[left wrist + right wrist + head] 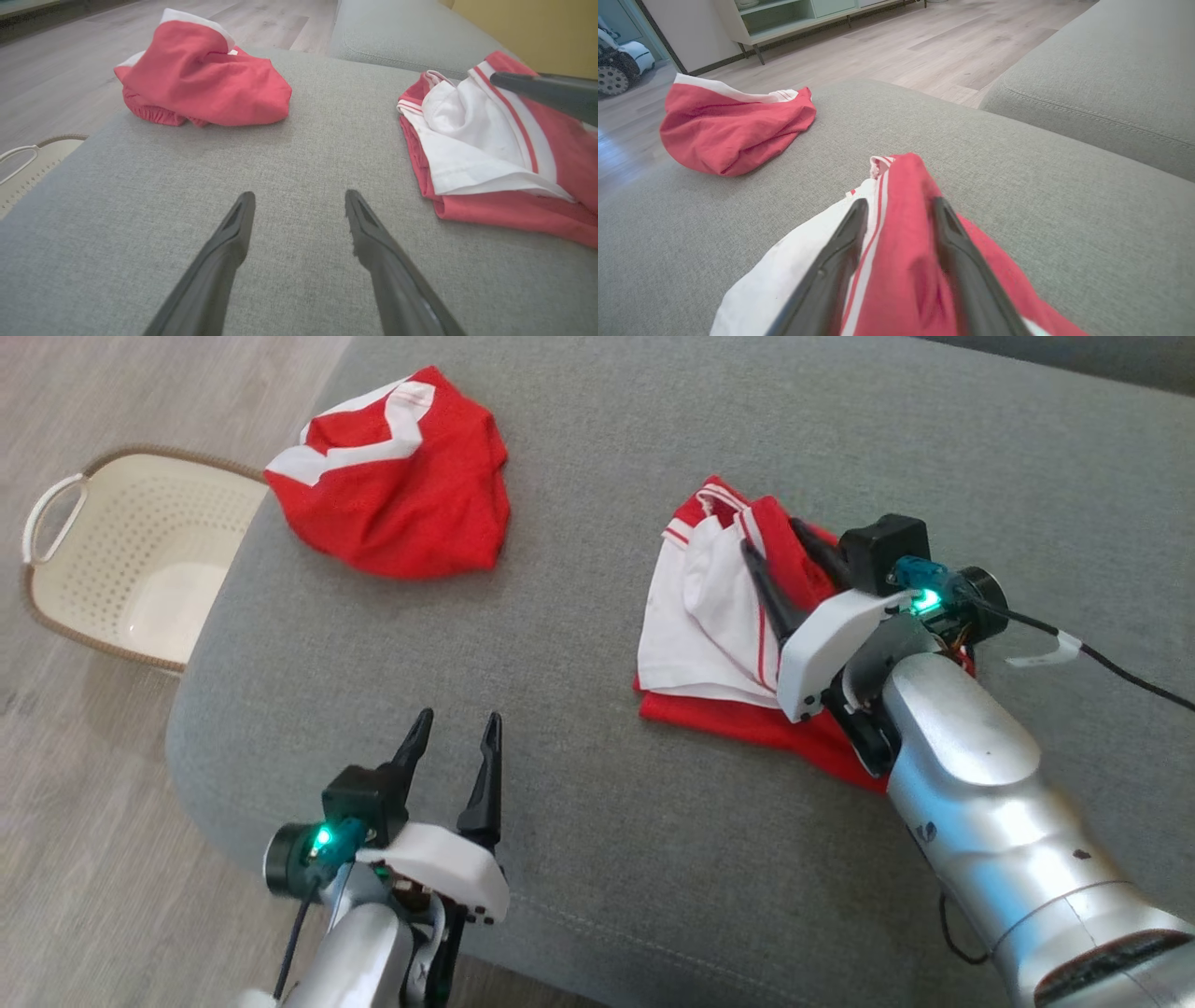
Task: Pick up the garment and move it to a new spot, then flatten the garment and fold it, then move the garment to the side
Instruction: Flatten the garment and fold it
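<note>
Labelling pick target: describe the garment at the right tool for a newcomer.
On the grey sofa cushion, look to the robot's right, where the right tool straddles a red fold. That flat garment shows a white panel with thin red stripes; the other garment, near the basket, is a crumpled, mostly red heap.

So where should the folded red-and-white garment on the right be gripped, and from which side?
On the garment, pinch the raised red fold along its top, coming down from the robot's side. It stands proud of the flat layers, and the right gripper straddles it.
</note>
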Controlling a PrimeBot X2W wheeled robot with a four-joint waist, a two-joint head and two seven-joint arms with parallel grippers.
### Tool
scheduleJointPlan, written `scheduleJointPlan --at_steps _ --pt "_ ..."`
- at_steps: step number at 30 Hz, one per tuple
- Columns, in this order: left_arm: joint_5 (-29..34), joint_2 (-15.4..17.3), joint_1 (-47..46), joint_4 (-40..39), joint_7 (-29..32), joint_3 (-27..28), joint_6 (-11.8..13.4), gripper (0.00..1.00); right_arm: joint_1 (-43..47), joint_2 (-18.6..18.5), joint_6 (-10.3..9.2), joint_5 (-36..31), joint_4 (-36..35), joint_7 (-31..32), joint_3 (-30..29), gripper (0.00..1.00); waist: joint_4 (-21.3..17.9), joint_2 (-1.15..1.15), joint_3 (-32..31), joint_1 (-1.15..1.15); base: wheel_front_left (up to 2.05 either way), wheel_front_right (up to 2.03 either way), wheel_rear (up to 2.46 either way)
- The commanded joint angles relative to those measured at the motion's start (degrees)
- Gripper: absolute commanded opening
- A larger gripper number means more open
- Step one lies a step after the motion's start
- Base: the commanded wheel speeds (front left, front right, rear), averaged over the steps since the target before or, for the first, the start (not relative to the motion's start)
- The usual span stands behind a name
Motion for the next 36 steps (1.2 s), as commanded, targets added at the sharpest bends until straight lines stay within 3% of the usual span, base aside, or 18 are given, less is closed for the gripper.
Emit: scheduleJointPlan --at_steps 1,7,15,16,17,18,23,28,32,36 --pt "-0.1 0.48 -2.06 -1.97 -0.7 1.73 0.24 1.0 -1.8 0.98 0.37 -0.34 -1.2 -0.32 1.01 0.0 0.21 0.0 0.25 0.0 0.0 0.0 0.0" --pt "0.01 0.48 -1.9 -2.35 -0.7 2.14 0.31 1.0 -1.38 0.98 0.37 3.21 -3.59 -2.61 5.85 0.0 -0.53 0.0 0.22 0.0 0.0 0.0 0.0" --pt "-0.3 0.48 -2.19 -2.47 -0.7 1.95 -0.19 1.0 2.9 0.98 0.37 12.46 -10.85 -0.76 19.57 0.0 -2.68 0.0 -0.47 0.0 0.0 0.0 0.0" --pt "-0.32 0.48 -2.27 -2.43 -0.7 1.89 -0.22 1.0 3.4 0.98 0.37 13.4 -11.42 -0.74 21.03 0.29 -2.89 0.0 -0.56 0.0 0.0 0.0 0.0" --pt "-0.34 0.48 -2.4 -2.39 -0.7 1.84 -0.22 1.0 3.96 0.98 0.37 14.7 -12.1 -0.94 22.39 0.91 -3.07 0.0 -0.59 0.0 0.0 0.0 0.0" --pt "-0.34 0.48 -2.51 -2.32 -0.7 1.83 -0.2 1.0 4.45 0.98 0.37 15.89 -12.45 -1.01 23.58 1.0 -3.24 0.0 -0.67 0.0 0.0 0.0 0.0" --pt "-0.05 0.48 -2.72 -2.27 -0.7 2.34 -0.05 1.0 5.31 0.98 0.37 21.47 -14.3 -2.63 28.05 1.0 -4.75 0.0 -1.07 0.0 0.0 0.0 0.0" --pt "0.45 0.48 -2.58 -2.3 -0.7 3.1 -0.07 1.0 4.67 0.98 0.37 22.72 -12.59 -6.32 26.45 1.0 -6.45 0.0 -1.75 0.0 0.0 0.0 0.0" --pt "1.03 0.48 -2.32 -2.5 -0.7 3.74 -0.06 1.0 3.93 0.83 0.37 20.1 -8.18 -9.23 19.21 1.0 -8.4 0.0 -2.57 0.0 0.0 0.0 0.0" --pt "1.72 0.48 -1.95 -2.72 -0.7 4.52 0.14 1.0 4.49 0.16 0.37 14.92 -6.52 -9.99 7.33 1.0 -10.32 0.0 -3.57 0.0 0.0 0.0 0.0"
